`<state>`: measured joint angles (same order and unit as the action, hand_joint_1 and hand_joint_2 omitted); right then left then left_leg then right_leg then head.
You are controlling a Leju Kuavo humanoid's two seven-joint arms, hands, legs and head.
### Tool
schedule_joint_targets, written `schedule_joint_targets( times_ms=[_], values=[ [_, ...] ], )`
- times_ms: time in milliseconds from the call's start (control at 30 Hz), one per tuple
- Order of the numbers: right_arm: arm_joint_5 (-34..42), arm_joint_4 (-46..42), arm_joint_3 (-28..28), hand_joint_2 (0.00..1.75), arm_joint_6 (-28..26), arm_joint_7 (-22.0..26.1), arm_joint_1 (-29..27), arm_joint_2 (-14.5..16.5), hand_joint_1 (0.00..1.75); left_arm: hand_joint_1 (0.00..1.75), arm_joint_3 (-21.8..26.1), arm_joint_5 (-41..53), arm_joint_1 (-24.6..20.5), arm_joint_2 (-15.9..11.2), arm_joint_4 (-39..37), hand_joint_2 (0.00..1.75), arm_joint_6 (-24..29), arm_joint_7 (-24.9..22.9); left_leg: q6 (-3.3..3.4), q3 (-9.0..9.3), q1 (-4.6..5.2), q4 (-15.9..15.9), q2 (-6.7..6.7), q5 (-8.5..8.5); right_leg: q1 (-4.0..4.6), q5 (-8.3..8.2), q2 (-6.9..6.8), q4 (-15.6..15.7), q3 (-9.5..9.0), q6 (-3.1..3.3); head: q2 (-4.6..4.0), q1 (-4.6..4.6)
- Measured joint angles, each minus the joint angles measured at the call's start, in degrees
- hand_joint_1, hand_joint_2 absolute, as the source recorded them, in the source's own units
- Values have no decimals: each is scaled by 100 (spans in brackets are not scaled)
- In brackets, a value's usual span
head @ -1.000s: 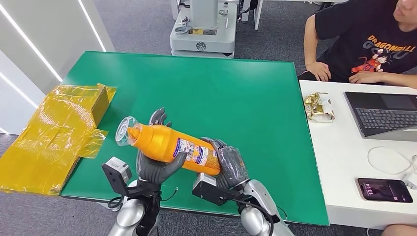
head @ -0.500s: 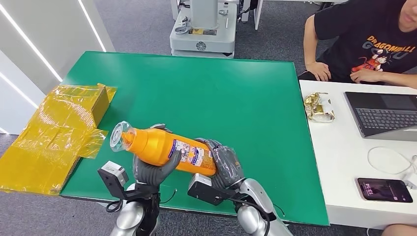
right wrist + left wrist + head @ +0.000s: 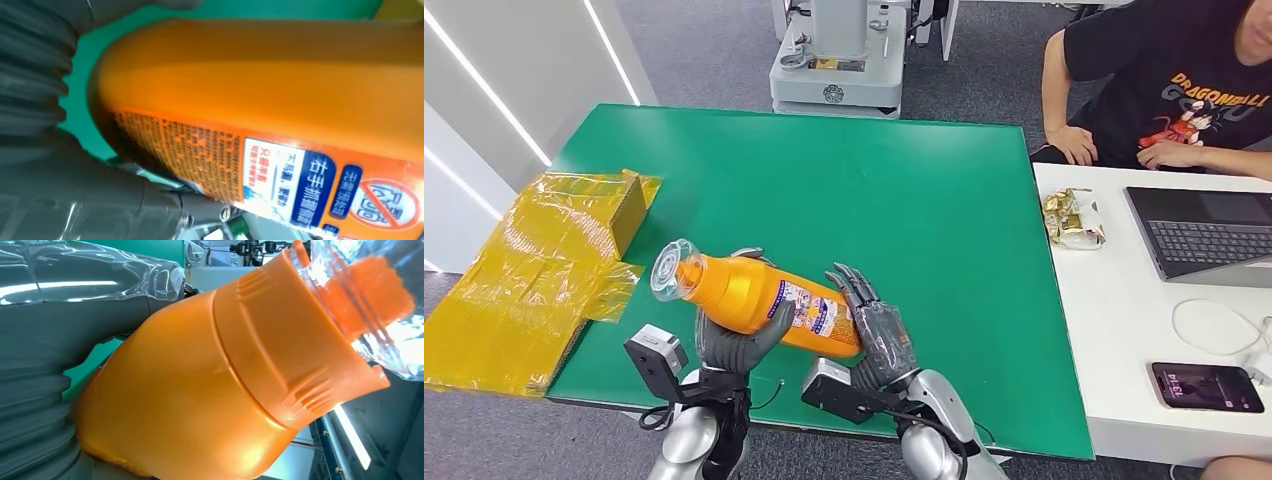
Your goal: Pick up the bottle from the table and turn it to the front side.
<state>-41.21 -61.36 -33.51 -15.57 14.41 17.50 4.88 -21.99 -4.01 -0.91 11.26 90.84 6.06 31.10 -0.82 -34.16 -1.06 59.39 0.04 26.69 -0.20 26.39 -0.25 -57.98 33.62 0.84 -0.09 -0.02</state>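
Note:
An orange bottle (image 3: 759,295) with a clear cap over its nozzle lies tilted above the near edge of the green table (image 3: 874,170), cap toward the left. My left hand (image 3: 734,345) grips it from below around the middle, thumb over the front. My right hand (image 3: 876,335) stands at the bottle's base, fingers straightened upward beside it rather than wrapped around it. The left wrist view has the bottle's shoulder and orange collar (image 3: 280,355) close up. In the right wrist view the printed label (image 3: 300,185) faces the camera, and the grey hand (image 3: 75,200) lies under the bottle.
A yellow film-wrapped box (image 3: 534,270) sits at the table's left edge. A person (image 3: 1164,80) sits at the white side table (image 3: 1114,320) on the right, which holds a laptop (image 3: 1204,235), a phone (image 3: 1206,387) and a snack packet (image 3: 1072,218). Behind the green table stands a white machine base (image 3: 839,60).
My right hand's fingers have uncurled from the bottle's base and now point up beside it. The bottle dropped slightly toward me earlier and has held nearly still since, in my left hand's grip.

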Motion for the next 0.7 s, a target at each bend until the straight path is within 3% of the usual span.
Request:
schedule_joint_targets(
  times_ms=[200, 400, 533, 700],
  values=[
    [355, -199, 12, 175, -328, 232, -135, 1, 0, 175, 4, 17, -69, 6, 7, 175, 56, 5, 0, 0, 0, 0, 0, 0, 0, 0, -1, 0, 0, 0, 0, 0],
    [1061, -514, 27, 175, -872, 803, -248, 51, 0, 175, 17, 143, -93, -9, 18, 175, 238, -17, 0, 0, 0, 0, 6, 0, 0, 0, 5, 0, 1, 0, 0, 1],
    [1696, -695, 3, 175, -1137, 1223, -323, 110, 0, 175, 50, 715, -38, -94, 74, 175, 815, 63, 0, -1, -1, -1, 3, 1, 0, 0, 3, 0, 1, 0, 0, 1],
    [1950, -971, -144, 175, -1282, 1341, -498, 113, 0, 175, 315, 1431, -16, -409, 240, 175, 1414, 5, -1, 0, -2, -3, 3, 1, 1, 2, 4, -1, 3, 2, 0, 0]
  ],
)
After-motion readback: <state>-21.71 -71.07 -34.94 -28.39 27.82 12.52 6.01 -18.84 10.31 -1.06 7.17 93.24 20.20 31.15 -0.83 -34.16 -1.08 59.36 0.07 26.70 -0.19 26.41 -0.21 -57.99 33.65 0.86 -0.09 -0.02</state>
